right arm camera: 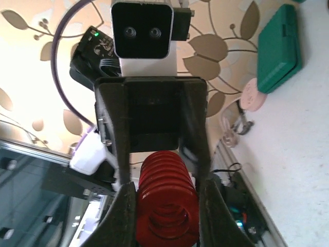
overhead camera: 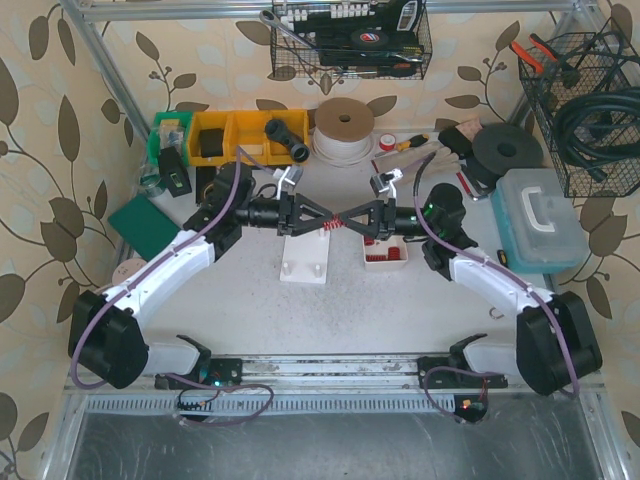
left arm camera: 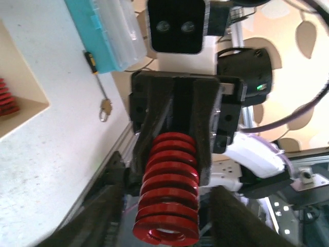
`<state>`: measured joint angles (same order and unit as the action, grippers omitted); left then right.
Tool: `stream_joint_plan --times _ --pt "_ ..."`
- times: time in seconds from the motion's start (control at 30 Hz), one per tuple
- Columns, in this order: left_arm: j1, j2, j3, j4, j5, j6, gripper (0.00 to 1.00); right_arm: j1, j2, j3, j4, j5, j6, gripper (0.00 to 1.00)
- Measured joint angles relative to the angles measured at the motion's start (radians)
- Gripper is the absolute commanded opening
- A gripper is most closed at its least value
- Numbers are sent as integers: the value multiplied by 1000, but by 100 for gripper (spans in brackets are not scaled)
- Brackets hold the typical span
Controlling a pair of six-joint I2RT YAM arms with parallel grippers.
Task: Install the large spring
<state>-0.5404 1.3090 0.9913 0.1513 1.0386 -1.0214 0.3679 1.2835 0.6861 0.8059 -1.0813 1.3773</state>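
Observation:
The large red spring (overhead camera: 335, 226) hangs level above the table, between my two grippers that meet tip to tip. My right gripper (right arm camera: 167, 198) is shut on it, both pads pressed against the coils (right arm camera: 167, 206). In the left wrist view those same right fingers (left arm camera: 146, 139) clamp the spring's (left arm camera: 167, 195) far end. My left gripper (left arm camera: 165, 211) straddles the near end, and its fingers stand a little apart from the coils, with a gap showing on each side. A white mounting block (overhead camera: 305, 262) sits on the table just below and left of the spring.
A small tray (overhead camera: 385, 252) with red springs lies under the right gripper. A light blue case (overhead camera: 540, 215) stands at the right and a green case (overhead camera: 140, 215) at the left. Yellow bins (overhead camera: 235, 135), a tape roll (overhead camera: 343, 125) and wire baskets line the back.

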Motion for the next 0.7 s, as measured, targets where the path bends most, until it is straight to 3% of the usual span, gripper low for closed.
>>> stream_joint_plan --times 0.1,0.33,0.5,0.7 --pt "0 0 18 -97 -25 55 71 5 -46 49 -235 23 -143 0" --pt "24 -49 47 -318 -159 180 78 23 -96 278 -824 184 -537 0" --pt "44 -171 40 -513 -434 274 80 109 -11 479 -1184 413 -777 0" --pt "44 -402 -114 -581 -741 318 79 243 193 690 -1502 732 -941 0"
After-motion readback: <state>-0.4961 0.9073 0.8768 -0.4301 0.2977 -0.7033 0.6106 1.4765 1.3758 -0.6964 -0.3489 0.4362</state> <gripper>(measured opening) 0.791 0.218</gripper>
